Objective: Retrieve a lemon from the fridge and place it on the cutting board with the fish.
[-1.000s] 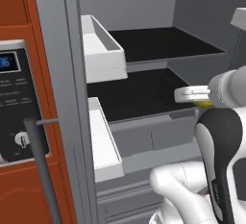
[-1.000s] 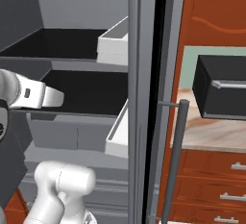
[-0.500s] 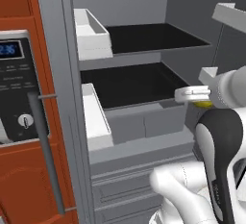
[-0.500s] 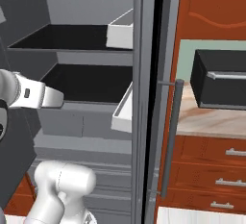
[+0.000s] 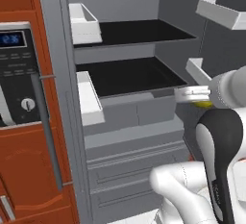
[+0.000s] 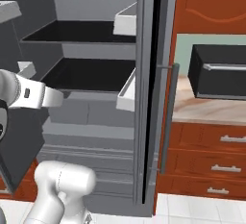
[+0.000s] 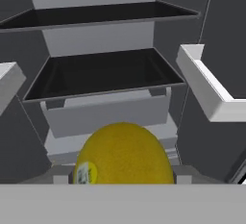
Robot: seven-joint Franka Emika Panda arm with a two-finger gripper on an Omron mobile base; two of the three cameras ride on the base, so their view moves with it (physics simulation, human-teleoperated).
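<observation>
Gripping the lemon (image 7: 124, 153) (sticker showing), the end effector (image 5: 194, 94) stood partly closed around it in front of the open fridge (image 5: 129, 45). Both base views had pulled back from the fridge within a second, suggesting retreat toward the cutting board. Beyond, the right base view alone showed the tabletop (image 6: 211, 110).

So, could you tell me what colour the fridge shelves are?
Black shelves, clearest in the left base view.
</observation>
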